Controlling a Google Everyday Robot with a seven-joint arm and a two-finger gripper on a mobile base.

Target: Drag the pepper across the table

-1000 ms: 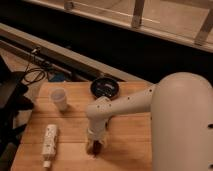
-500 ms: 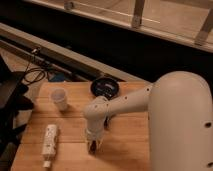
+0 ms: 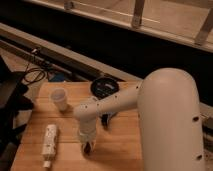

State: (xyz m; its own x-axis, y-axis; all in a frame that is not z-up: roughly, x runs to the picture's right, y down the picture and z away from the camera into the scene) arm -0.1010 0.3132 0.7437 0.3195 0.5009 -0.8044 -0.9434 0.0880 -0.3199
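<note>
Your gripper (image 3: 88,146) points down at the table (image 3: 120,145) right of the white bottle (image 3: 49,143), its tips at the pepper (image 3: 88,149); its grip is hidden.

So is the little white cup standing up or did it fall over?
Standing up. The cup sits on the table with its round opening facing up. The gripper is down by the table's front, away from it.

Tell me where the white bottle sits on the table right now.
In the camera view the white bottle lies flat near the table's front-left edge, below the white cup and just left of the claw, which points down at the tabletop.
</note>
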